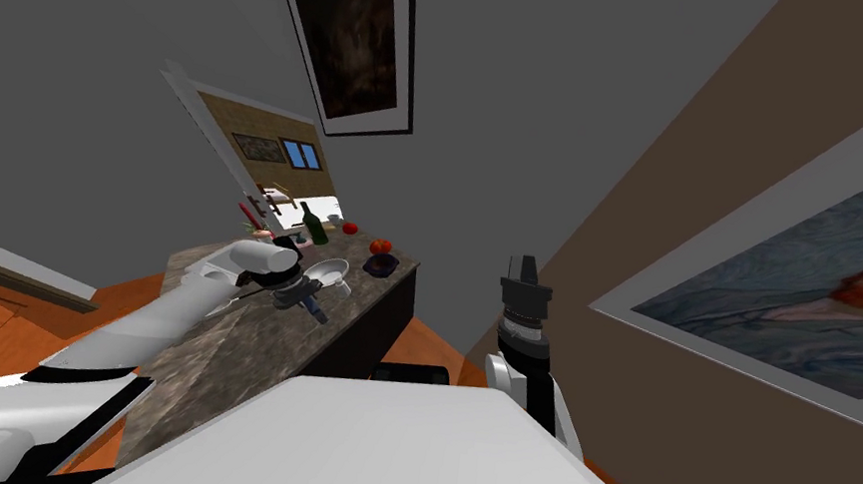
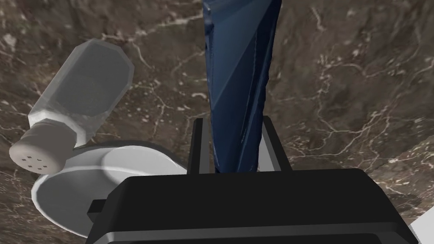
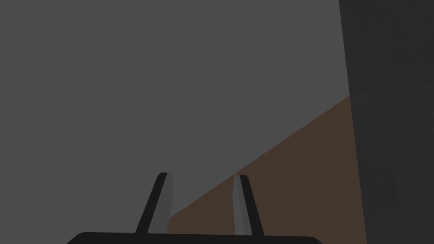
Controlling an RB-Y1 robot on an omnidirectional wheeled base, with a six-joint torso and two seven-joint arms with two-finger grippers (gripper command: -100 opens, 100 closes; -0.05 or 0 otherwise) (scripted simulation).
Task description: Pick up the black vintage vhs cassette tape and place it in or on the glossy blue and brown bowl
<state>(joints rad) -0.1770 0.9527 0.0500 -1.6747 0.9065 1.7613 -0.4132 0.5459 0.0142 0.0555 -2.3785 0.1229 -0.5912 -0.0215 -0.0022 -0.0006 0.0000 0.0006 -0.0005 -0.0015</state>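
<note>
The cassette tape (image 2: pixel 237 63) looks dark blue and slab-like, and it hangs edge-on above the brown marbled counter (image 2: pixel 347 84). My left gripper (image 2: pixel 232 120) is shut on it, one finger pressing each flat side. In the head view the left gripper (image 1: pixel 305 299) holds the tape (image 1: pixel 317 311) over the counter near its right edge. The dark blue and brown bowl (image 1: pixel 380 265) stands a little farther along the counter, towards its right edge. My right gripper (image 3: pixel 202 174) is open and holds nothing. It is raised beside my chest (image 1: pixel 521 264), off the counter.
A white dish (image 2: pixel 84 186) and a clear shaker (image 2: pixel 80 93) lie just beside the held tape. A green bottle (image 1: pixel 318 227) and two red tomatoes (image 1: pixel 380 246) stand at the counter's far end. The brown wall is close on the right.
</note>
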